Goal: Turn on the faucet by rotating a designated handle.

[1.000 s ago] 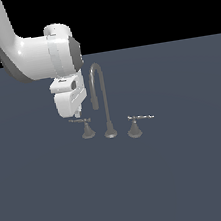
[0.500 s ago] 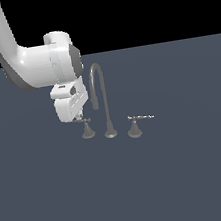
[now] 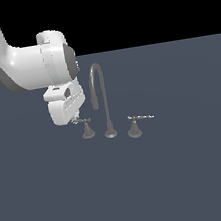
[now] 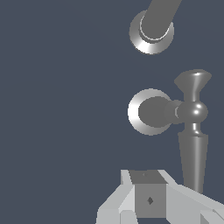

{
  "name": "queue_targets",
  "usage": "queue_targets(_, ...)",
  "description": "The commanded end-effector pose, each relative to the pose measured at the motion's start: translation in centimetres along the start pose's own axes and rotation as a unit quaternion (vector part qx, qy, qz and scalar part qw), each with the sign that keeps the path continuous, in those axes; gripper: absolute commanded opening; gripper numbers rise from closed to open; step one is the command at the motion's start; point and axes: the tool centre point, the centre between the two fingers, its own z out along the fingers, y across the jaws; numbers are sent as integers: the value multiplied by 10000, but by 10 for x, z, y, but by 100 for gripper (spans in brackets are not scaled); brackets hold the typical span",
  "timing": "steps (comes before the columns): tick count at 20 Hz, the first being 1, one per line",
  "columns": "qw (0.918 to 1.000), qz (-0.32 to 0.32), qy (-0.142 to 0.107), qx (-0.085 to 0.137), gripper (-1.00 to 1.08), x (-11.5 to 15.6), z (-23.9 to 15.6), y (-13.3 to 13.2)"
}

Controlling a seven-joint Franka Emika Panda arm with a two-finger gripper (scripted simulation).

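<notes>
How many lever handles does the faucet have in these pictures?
2. One handle stands on the exterior view's left of the spout, beside the hand. The twin handle stands on the spout's right.

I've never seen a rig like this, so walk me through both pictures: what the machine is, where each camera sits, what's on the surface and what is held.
The white machine is a simulated robot arm. The exterior view looks on from off the arm; the wrist view comes from a camera on its wrist. On the dark surface stands a grey faucet: a tall curved spout with a lever on each side. The arm's fingers sit right at the handle, the lever on the exterior view's left, but a grip cannot be confirmed. The twin lever is untouched.
</notes>
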Motion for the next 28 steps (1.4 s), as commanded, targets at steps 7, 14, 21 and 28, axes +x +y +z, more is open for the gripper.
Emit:
queue_targets(7,10000,-12,-8,39,-100,-7,0,16)
queue_targets(14,10000,-16,-3,6,-100,-1,1,39)
queue_targets(21,10000,-19,2,-22,-100,5,2,59)
queue_targets(28,10000,-65,-20,-2,-100,17,0,67)
